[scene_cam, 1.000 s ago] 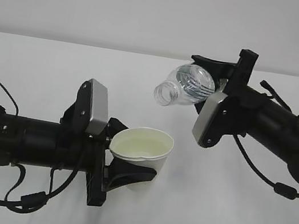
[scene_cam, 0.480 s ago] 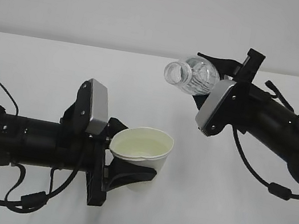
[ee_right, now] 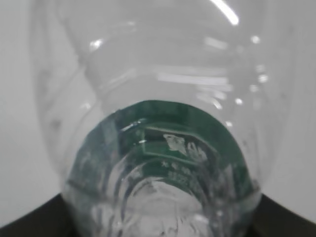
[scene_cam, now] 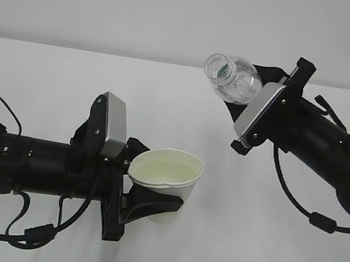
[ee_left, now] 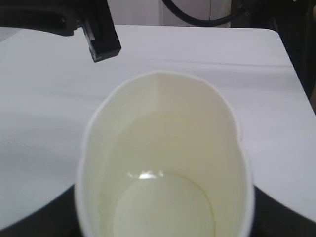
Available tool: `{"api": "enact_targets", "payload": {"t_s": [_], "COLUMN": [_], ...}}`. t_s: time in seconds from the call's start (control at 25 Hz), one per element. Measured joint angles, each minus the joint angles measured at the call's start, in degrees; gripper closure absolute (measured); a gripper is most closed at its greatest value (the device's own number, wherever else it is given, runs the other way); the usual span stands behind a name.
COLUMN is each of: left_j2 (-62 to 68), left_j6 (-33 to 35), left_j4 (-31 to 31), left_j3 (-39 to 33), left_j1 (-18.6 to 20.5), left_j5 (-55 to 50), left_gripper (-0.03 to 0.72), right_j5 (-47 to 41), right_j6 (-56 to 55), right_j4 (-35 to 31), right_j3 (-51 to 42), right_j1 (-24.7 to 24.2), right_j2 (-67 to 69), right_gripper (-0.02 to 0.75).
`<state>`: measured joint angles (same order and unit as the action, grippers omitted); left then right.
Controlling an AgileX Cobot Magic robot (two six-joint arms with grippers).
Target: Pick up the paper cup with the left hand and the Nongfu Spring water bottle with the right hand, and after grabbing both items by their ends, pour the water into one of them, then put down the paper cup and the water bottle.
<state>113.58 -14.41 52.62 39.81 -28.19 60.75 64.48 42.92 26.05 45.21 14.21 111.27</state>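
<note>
My left pincer (scene_cam: 143, 197) clamped one paper cup (scene_cam: 165, 177), upright above the desk (scene_cam: 49, 75), water (ee_left: 165, 207) inside. My right pincer (scene_cam: 264, 86) clamped one Nongfu Spring water bottle (scene_cam: 232, 78), raised, mouth tilted up-left, well apart from the cup.

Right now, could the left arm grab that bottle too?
Probably not. The left gripper is already closed around the cup, which has water in it, so its jaws are taken. The bottle is held up by the right gripper, apart from it.
</note>
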Motion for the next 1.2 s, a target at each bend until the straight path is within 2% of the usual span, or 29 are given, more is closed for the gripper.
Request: {"api": "enact_targets", "payload": {"t_s": [1.2], "left_j2": [0.0], "left_j6": [0.0], "left_j4": [0.0], "left_j3": [0.0], "left_j1": [0.0], "left_j5": [-0.3], "left_gripper": [0.268], "right_j5": [0.0], "right_j6": [-16.3], "right_j4": [-5.3], "right_j3": [0.0], "right_j1": [0.0], "right_j2": [0.0], "right_gripper": [0.328]}}
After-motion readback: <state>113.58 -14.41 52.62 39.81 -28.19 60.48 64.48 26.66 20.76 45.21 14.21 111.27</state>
